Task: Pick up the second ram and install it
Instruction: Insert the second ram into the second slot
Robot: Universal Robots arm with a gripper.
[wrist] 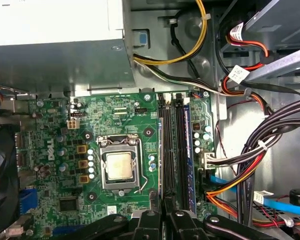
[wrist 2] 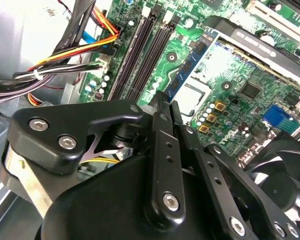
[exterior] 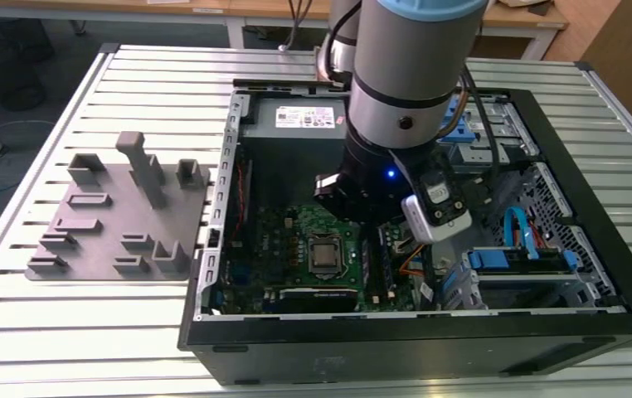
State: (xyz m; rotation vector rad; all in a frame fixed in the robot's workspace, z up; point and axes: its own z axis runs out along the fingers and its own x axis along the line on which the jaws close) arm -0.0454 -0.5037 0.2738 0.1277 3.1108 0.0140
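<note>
Clamping the second ram (wrist 2: 189, 67) near its middle, the gripper (wrist 2: 164, 102) has its two black fingers (wrist 2: 166, 150) drawn together, with no more gap between them than the thin stick itself. In the second wrist view the stick runs away from the fingertips almost edge-on, so its chips and a bluish strip are foreshortened, and the gripped middle is hidden behind the fingers.

It hangs over the motherboard (wrist: 115, 115), just beside the row of black memory slots (wrist: 169, 150), on the side toward the processor socket (wrist: 119, 166). Whether its lower edge touches anything cannot be told. In the first wrist view it seems to shrink to a pale sliver between socket and slots.

On the far side of that row another stick (wrist: 189, 150) appears to stand seated, though only a bluish edge is legible. Beyond it, bundled cables (wrist: 250, 155) run out of frame.

In the exterior view the arm (exterior: 405, 66) reaches down into the open computer case (exterior: 405, 336), and its wrist blocks fingers and stick alike. The grey fixture block (exterior: 117, 215) lies on the slatted table (exterior: 28, 332) at the exterior view's left, well apart from the case.
</note>
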